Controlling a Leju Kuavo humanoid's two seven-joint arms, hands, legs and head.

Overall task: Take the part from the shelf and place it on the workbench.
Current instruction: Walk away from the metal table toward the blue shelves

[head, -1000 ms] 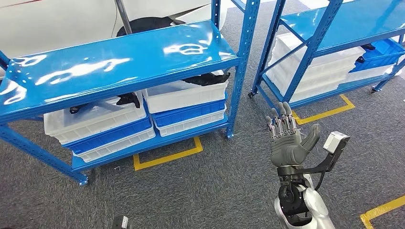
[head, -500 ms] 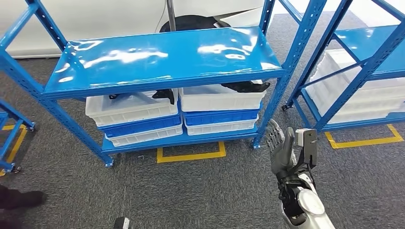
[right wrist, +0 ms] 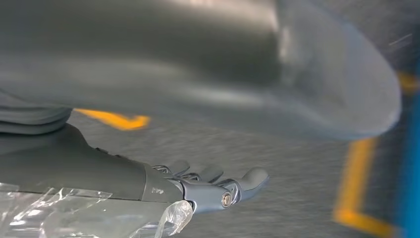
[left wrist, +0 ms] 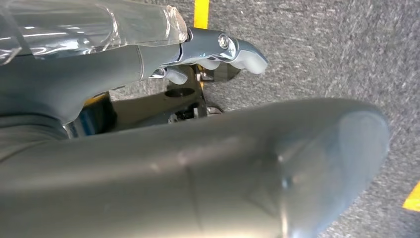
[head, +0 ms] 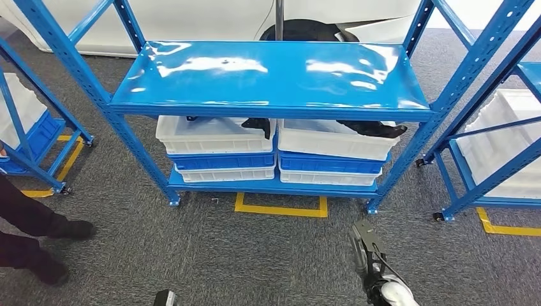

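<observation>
Head view: blue shelf [head: 268,70] stood ahead; dark part [head: 373,129] lay in the right white bin [head: 332,141] on the lower tier. Best to square up before reaching. Left wrist view: left hand [left wrist: 218,49] empty, fingers loosely extended. Right wrist view: right hand [right wrist: 213,186] likewise, over carpet.

The shelf [head: 268,70] stands at twelve o'clock on the floor [head: 255,255]. Under its top board two stacks of bins [head: 223,153] sit side by side on the lower board, a part [head: 260,124] lying in each top bin. A person's legs [head: 32,236] are at nine o'clock.
</observation>
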